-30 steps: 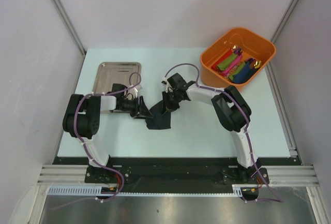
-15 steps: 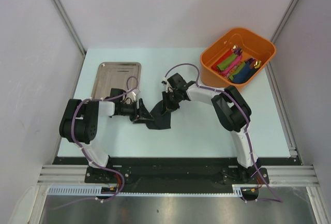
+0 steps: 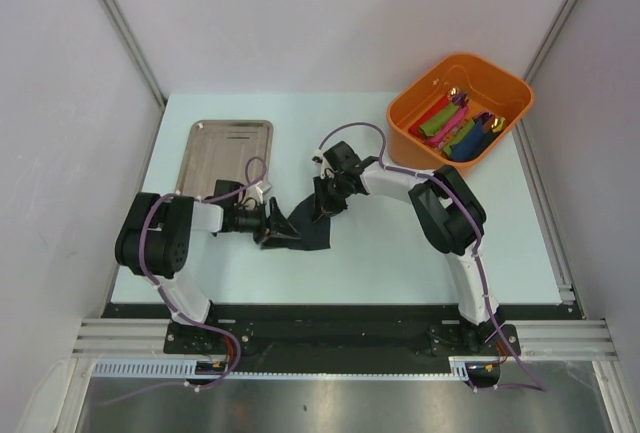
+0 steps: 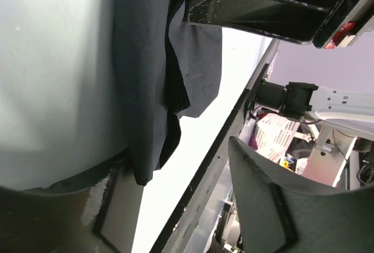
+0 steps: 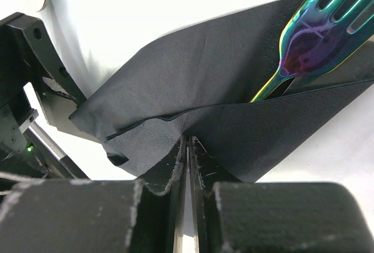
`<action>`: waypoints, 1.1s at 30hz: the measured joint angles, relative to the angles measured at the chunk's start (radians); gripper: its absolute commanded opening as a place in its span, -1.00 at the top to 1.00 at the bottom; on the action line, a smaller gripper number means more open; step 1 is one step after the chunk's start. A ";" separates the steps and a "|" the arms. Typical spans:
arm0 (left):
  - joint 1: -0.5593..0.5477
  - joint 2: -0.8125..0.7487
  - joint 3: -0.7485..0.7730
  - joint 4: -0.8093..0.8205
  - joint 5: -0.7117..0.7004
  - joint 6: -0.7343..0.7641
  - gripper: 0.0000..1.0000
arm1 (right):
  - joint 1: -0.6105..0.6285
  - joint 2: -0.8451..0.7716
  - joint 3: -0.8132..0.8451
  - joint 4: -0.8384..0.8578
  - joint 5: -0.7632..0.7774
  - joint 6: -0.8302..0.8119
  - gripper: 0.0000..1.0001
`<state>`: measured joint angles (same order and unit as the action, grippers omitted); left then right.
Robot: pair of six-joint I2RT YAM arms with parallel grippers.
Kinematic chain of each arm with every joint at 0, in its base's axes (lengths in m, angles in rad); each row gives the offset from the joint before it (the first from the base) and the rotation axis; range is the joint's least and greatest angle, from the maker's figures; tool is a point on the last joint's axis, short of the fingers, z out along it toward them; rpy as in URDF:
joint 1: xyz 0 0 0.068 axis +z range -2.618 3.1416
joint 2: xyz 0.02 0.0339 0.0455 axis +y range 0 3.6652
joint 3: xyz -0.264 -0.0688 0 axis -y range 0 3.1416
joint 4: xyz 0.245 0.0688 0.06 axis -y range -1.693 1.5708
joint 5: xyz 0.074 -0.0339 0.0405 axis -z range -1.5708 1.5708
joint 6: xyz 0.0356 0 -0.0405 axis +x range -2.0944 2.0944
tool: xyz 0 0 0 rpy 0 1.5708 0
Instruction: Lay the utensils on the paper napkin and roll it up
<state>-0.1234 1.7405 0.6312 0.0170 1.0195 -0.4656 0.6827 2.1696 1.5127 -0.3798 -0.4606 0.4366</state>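
The black paper napkin [image 3: 308,230] lies partly folded at mid-table between both grippers. My right gripper [image 5: 187,148] is shut on the folded edge of the paper napkin [image 5: 193,83]. An iridescent fork of the utensils [image 5: 315,34] lies on the paper, its handle tucked under the fold. In the top view the utensils are hidden. My left gripper [image 3: 268,223] is at the napkin's left corner. In the left wrist view that gripper [image 4: 169,206] stands open, and the napkin's [image 4: 149,78] hanging edge rests against one finger [image 4: 64,206].
A steel tray [image 3: 226,149] lies at the back left, just behind the left arm. An orange bin [image 3: 428,101] with coloured rolled napkins and gold-tipped cutlery stands at the back right. The table's near edge [image 4: 216,153] runs close below the left gripper.
The left gripper has opened and shifted slightly toward the near edge, staying at the napkin's left corner. The right gripper has held still, shut on the fold.
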 measured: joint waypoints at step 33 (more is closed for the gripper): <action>-0.014 -0.098 -0.012 0.150 -0.153 -0.077 0.59 | 0.000 0.000 -0.002 0.003 -0.001 0.000 0.82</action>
<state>-0.1375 1.6428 0.6193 0.1673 0.8665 -0.5430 0.6827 2.1696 1.5108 -0.3771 -0.4618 0.4362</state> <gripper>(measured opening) 0.331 0.089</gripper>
